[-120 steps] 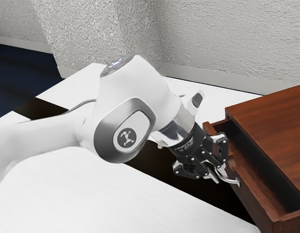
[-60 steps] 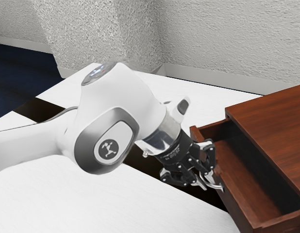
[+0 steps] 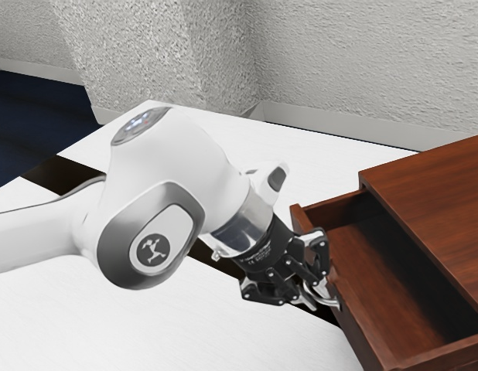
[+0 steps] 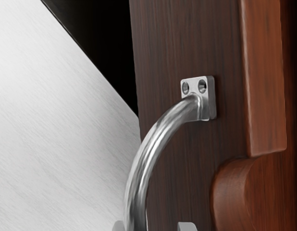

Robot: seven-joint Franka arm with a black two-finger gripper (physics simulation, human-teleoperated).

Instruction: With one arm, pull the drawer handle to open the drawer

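Observation:
A dark wooden cabinet (image 3: 440,174) stands at the exterior view's right with its drawer (image 3: 363,270) pulled well out, the inside showing. My black gripper (image 3: 315,287) is at the drawer's front panel, open around the curved metal handle (image 3: 328,297). In the wrist view the silver handle (image 4: 153,144) arcs up from just under my hand to its mounting plate (image 4: 200,96) on the dark wood drawer front (image 4: 187,48).
The white table top (image 3: 146,325) spreads below and behind the arm, crossed by a dark strip (image 3: 69,174). A textured grey wall (image 3: 339,54) stands behind. The cabinet's lighter wood edge (image 4: 264,72) runs beside the drawer front.
My hand has moved toward the exterior view's left with the handle in it, and the drawer has slid further out of the cabinet.

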